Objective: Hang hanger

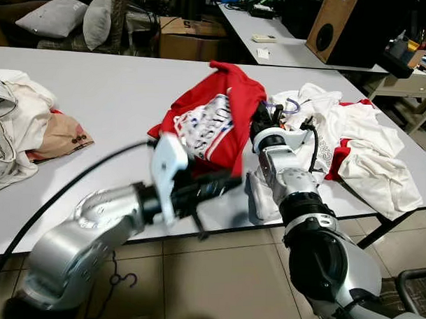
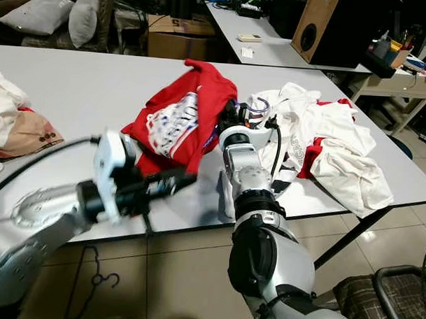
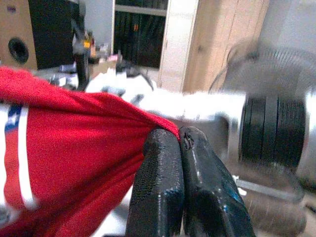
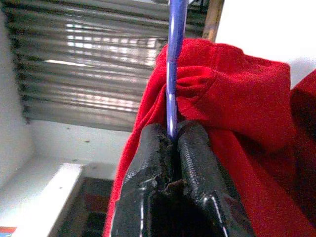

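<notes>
Red T-shirt (image 1: 221, 114) with white lettering too creased for you to read, lifted over the grey table (image 1: 96, 92). Your left gripper (image 3: 178, 143) is clenched on its hem. Your right gripper (image 4: 172, 138) clamps the blue hanger (image 4: 174, 59) poking through the shirt's neck. White garments (image 1: 353, 150) lie just beside.

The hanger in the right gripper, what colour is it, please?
Purple-blue hanger; clearest in the right wrist view.
</notes>
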You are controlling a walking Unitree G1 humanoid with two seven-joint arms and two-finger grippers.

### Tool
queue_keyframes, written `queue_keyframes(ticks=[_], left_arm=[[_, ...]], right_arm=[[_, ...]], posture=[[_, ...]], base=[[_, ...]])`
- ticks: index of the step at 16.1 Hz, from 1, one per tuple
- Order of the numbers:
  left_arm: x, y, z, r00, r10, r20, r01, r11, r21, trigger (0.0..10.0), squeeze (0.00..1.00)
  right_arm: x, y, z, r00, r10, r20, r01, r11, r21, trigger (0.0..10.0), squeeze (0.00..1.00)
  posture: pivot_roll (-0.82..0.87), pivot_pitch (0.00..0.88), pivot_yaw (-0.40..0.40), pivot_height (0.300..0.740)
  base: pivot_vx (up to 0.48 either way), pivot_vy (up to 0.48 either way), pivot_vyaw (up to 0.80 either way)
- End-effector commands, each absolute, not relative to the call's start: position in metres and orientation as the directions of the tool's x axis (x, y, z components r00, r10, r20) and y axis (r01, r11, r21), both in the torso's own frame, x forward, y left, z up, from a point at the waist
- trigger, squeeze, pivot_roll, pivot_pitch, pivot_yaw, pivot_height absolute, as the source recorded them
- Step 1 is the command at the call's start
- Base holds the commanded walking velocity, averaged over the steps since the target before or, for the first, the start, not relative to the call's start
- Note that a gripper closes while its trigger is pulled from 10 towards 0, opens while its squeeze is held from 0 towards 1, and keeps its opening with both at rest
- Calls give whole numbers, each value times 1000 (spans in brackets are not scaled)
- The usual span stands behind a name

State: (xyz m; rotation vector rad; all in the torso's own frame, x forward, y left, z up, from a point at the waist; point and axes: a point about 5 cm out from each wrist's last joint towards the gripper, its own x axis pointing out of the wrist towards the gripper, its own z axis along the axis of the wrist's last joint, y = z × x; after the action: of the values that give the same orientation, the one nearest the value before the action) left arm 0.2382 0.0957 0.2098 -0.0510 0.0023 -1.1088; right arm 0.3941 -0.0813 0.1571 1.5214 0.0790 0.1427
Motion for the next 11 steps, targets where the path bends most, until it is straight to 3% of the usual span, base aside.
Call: queue_keyframes(ticks=[1, 3, 5, 7, 9, 10, 11], left_arm=[[240, 89, 217, 425, -902, 70, 905, 421, -65, 0, 0], [252, 87, 230, 458, -875, 157, 889, 449, -90, 0, 0], [255, 88, 234, 474, -861, 183, 880, 464, -96, 0, 0], [272, 103, 253, 569, -774, 278, 821, 557, -126, 0, 0], [280, 121, 258, 644, -714, 276, 760, 639, -117, 0, 0], [287, 144, 256, 739, -631, 236, 663, 744, -89, 0, 0], [288, 148, 256, 756, -612, 231, 642, 762, -84, 0, 0]], right_arm=[[392, -61, 161, 985, 170, 32, -40, 46, 998, 10000, 0], [385, -40, 157, 965, 261, 32, -58, 93, 994, 10000, 0], [383, -36, 156, 954, 298, 35, -74, 120, 990, 10000, 0], [372, -27, 152, 887, 460, 50, -177, 237, 955, 10000, 0], [367, -40, 152, 869, 492, 51, -224, 300, 927, 10000, 0], [363, -59, 159, 865, 497, 74, -247, 293, 924, 10000, 0], [361, -63, 162, 857, 508, 82, -262, 293, 919, 10000, 0]], posture=[[130, 0, -123, 740], [127, 0, -123, 740], [124, 0, -122, 740], [117, 0, -117, 740], [108, 0, -107, 740], [103, 0, -101, 740], [102, 0, -100, 740]], base=[[0, 0, 0], [0, 0, 0], [0, 0, 0], [0, 0, 0], [0, 0, 0], [0, 0, 0], [0, 0, 0]])
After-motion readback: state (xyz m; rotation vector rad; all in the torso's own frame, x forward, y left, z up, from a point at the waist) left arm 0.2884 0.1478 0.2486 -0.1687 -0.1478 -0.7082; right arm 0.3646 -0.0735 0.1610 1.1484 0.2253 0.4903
